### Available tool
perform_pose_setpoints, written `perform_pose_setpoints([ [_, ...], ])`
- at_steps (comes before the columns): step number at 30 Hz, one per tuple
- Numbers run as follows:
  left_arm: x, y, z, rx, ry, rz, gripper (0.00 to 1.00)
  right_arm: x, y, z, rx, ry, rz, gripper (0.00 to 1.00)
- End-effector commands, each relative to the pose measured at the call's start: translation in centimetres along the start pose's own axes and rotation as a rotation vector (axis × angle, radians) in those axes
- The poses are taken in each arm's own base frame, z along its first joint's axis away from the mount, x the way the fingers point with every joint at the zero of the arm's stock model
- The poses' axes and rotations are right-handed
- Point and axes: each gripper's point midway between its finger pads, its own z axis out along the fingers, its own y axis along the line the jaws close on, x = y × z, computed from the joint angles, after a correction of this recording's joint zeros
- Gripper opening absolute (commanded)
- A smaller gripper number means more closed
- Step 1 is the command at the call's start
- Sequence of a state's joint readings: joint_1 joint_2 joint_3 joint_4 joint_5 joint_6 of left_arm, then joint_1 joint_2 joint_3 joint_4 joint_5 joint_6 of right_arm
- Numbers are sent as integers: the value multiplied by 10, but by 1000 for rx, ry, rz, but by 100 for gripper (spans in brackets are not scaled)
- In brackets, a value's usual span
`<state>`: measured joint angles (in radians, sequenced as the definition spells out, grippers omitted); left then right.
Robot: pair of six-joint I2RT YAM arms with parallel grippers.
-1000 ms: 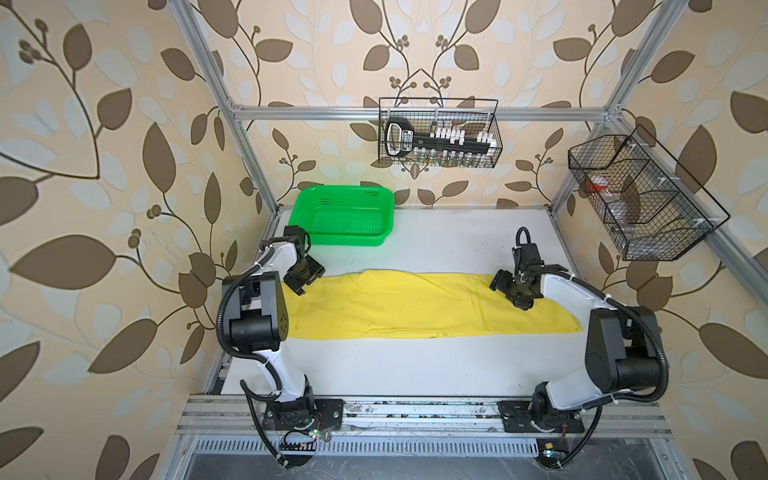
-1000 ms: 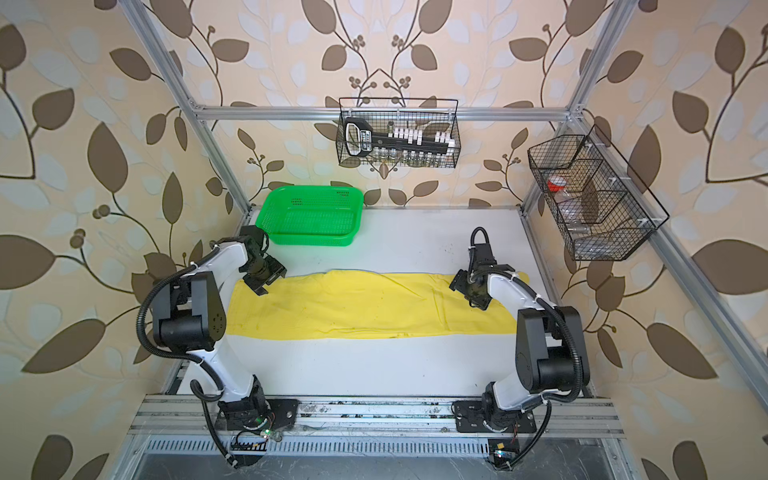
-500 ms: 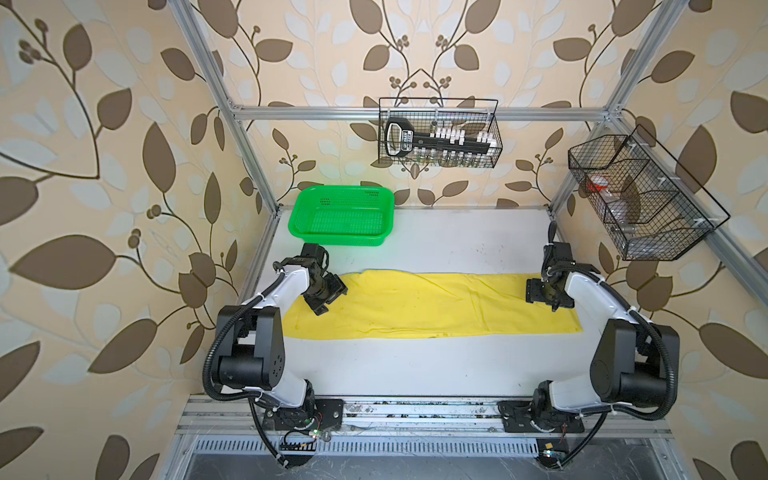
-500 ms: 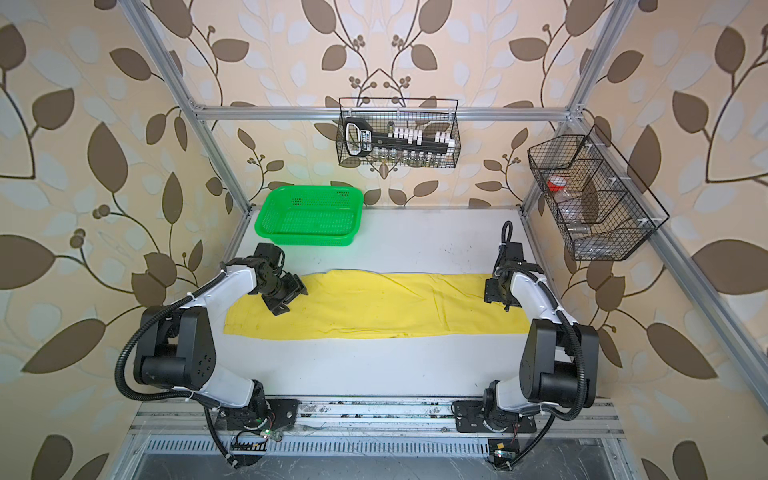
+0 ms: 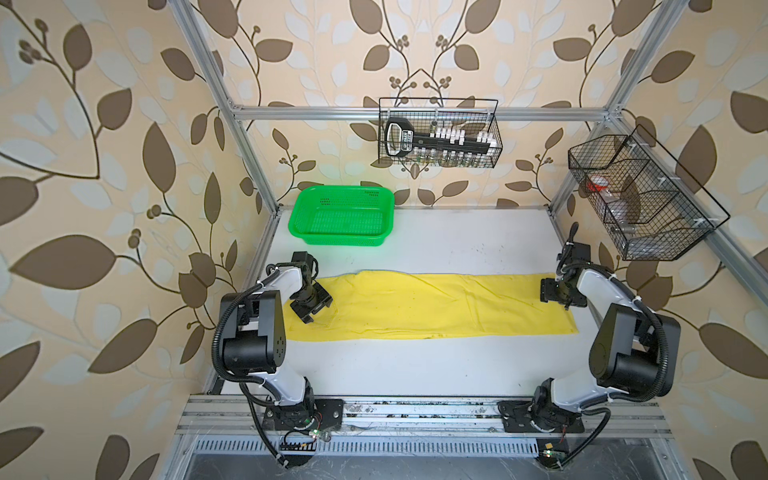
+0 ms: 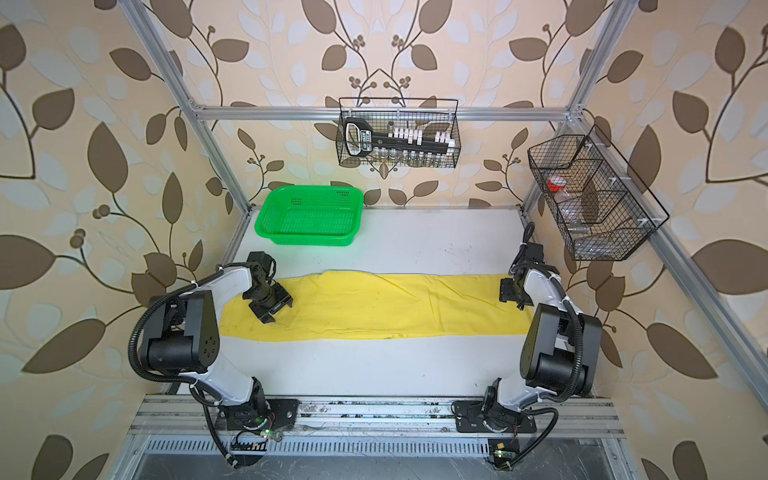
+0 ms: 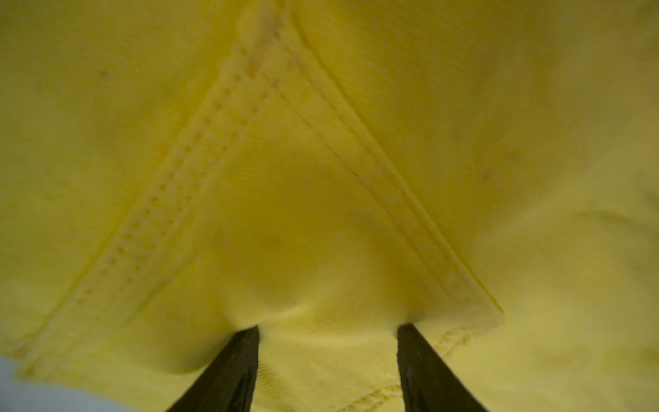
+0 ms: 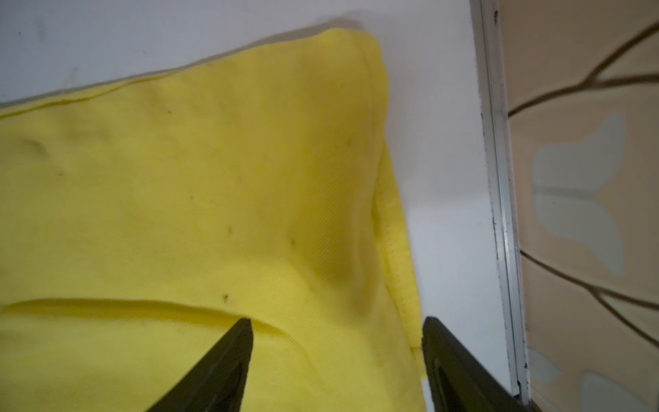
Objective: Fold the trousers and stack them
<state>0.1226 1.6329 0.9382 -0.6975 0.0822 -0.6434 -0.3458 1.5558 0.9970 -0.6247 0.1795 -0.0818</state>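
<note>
So, trousers: the trousers point(image 5: 436, 305) lie flat across the table point(image 5: 415, 365) as one long yellow strip reaching nearly from side to side, with a few shallow creases in the middle.
Left gripper: the left gripper point(image 5: 318, 311) is down on the left end, near the strip's front edge. In the left wrist view its jaws stand apart, the fingers point(image 7: 235, 364) press into the cloth, and a small bulge rises between them. Nothing is clamped yet.
Right gripper: the right gripper point(image 5: 557, 297) hovers over the right end, about midway between the far and front edges. In the right wrist view its jaws are apart and straddle the hem point(image 8: 396, 249), one finger above the cloth and the other above bare table just beside it. It holds nothing.
Risk, left pinch: the bulge looks like top cloth only, between two stitched seams point(image 7: 374, 153). If the jaws close on that, only one layer may lift and the lower one may stay behind.
Risk, right pinch: the hem shows more than one layer. A shallow bite at the very edge may slip off, or may catch only the upper layer.
Risk, uneven lift: the fabric is soft. If one end rises before the other, the strip may skew and the fold may land crooked.
Basket: the green basket point(image 5: 386, 208) stands well apart at the back, out of the way.
</note>
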Motion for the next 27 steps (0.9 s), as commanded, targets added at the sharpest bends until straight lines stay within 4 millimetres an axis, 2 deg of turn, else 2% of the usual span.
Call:
perform_pose_setpoints([
  [1, -6, 29, 5, -131, -8, 15, 63, -12, 11, 2, -76, -14, -59, 75],
  [7, -16, 22, -1, -118, -17, 20, 64, -14, 8, 10, -103, 8, -63, 74],
  [12, -19, 6, -9, -56, -6, 25, 67, -9, 8, 26, -157, 64, -42, 73],
  [19, -18, -2, -1, -33, 33, 37, 69, 1, 19, 45, -300, 133, -1, 72],
  [24, -17, -2, 4, -37, 47, 47, 69, 7, 18, 54, -320, 161, 11, 67],
  [27, -17, -1, 5, -42, 51, 55, 69, 9, 25, 57, -359, 169, 8, 60],
])
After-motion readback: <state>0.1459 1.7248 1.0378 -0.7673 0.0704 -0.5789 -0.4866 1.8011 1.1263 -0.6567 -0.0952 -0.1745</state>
